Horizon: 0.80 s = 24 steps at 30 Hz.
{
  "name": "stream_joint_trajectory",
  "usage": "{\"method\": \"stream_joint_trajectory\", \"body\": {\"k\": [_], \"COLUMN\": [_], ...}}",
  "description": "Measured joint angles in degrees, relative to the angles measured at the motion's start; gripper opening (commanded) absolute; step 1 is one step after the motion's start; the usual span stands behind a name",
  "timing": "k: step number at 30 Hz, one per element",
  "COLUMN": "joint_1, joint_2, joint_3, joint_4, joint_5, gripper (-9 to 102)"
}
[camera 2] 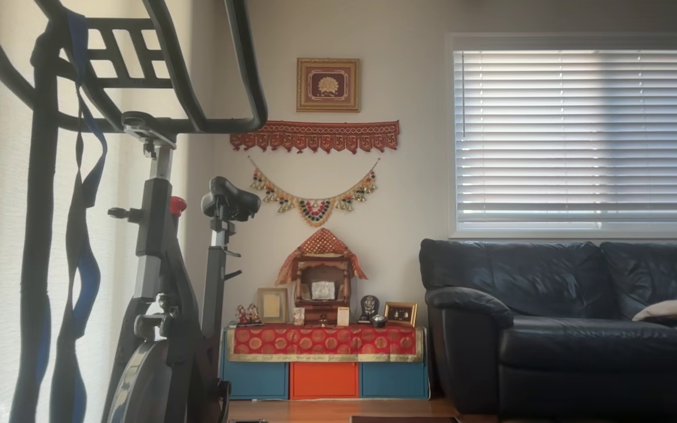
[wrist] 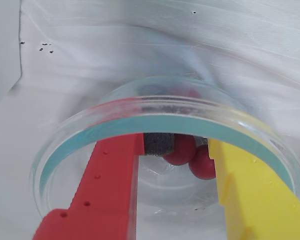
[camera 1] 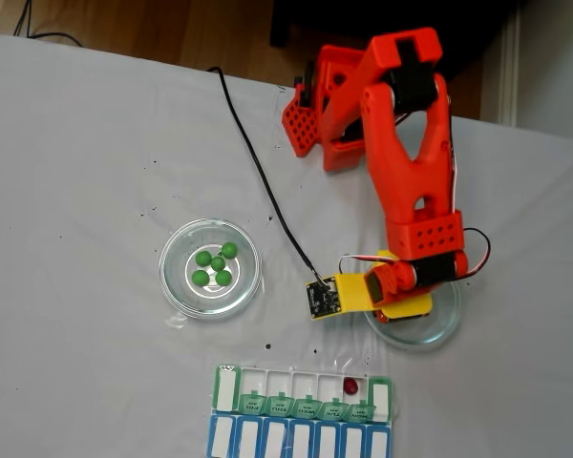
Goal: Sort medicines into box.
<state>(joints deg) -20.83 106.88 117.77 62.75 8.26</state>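
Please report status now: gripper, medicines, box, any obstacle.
Gripper open, down inside right glass dish, jaws either side of red balls. Five green balls wait in left dish. One red ball in box. Nothing in the way.

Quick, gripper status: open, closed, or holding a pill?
Gripper: open, holding nothing; lowered inside the glass dish, with its red finger and yellow finger apart and the dark red balls between them, not yet pinched.

The orange arm point(camera 1: 411, 181) bends over a glass dish point(camera 1: 441, 329) just above the green-lidded box point(camera 1: 304, 393), where one red ball point(camera 1: 350, 385) sits; five green balls point(camera 1: 215, 265) lie upper left of the box.
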Motion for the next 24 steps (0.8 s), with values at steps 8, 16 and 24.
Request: {"method": "stream_joint_trajectory", "body": {"k": [8,16,24], "joint_1": [0.0,0.0,0.0], "joint_2": [0.0,0.0,0.0], "joint_3": [0.0,0.0,0.0], "joint_4": [0.0,-0.1,-0.7], "joint_5": [-0.5,-0.7,-0.7], "gripper": [10,6,2]}}
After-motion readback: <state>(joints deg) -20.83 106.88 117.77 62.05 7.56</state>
